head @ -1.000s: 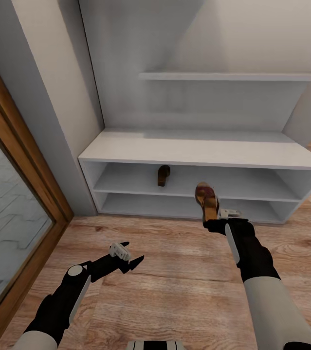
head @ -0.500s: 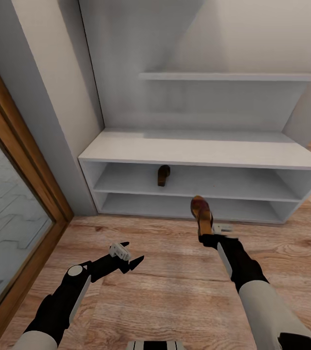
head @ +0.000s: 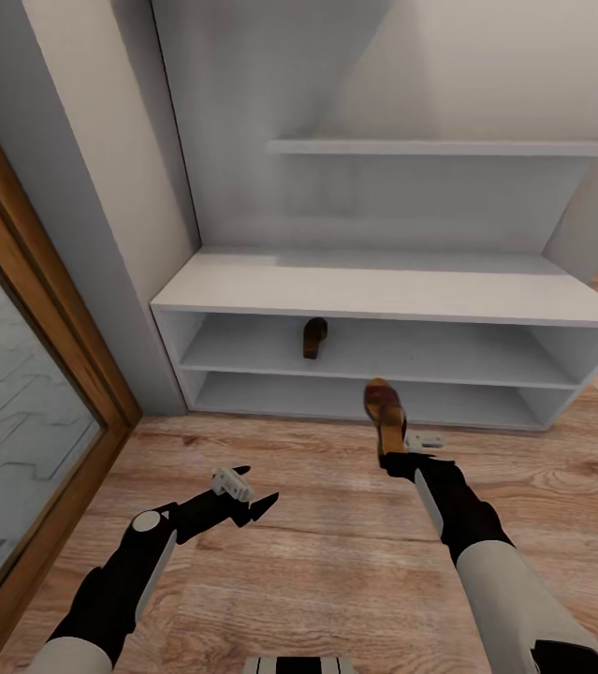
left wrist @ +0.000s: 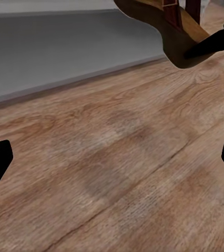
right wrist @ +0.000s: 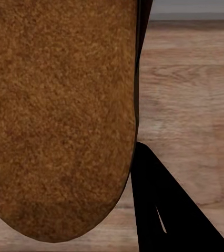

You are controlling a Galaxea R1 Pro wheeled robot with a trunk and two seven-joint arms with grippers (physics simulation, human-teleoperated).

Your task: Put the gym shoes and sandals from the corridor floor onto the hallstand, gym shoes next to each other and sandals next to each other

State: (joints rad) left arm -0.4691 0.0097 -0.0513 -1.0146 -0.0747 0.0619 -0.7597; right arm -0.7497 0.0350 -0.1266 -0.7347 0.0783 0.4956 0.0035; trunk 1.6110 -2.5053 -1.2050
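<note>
One dark brown sandal (head: 386, 412) hangs heel-down in front of the hallstand's (head: 383, 301) lower compartment, with my right gripper (head: 393, 452) shut on its heel end. In the right wrist view its tan footbed (right wrist: 59, 115) sits against one black finger (right wrist: 164, 210). The left wrist view shows that sandal (left wrist: 167, 23) held above the corridor floor (left wrist: 112, 157). The other sandal (head: 314, 337) stands on the hallstand's upper shelf, toward the back. My left gripper (head: 257, 500) hovers open and empty over the floor (head: 336, 543), left of the held sandal. The gym shoes are out of view.
A wood-framed glass door (head: 18, 393) and a grey wall panel (head: 102, 234) close off the left side. A wall shelf (head: 448, 147) hangs above the hallstand's flat top. Open wood floor lies between my arms and the rack.
My right arm has drawn back and slightly left, carrying the sandal lower and nearer to me. The left arm and the sandal on the shelf have stayed put.
</note>
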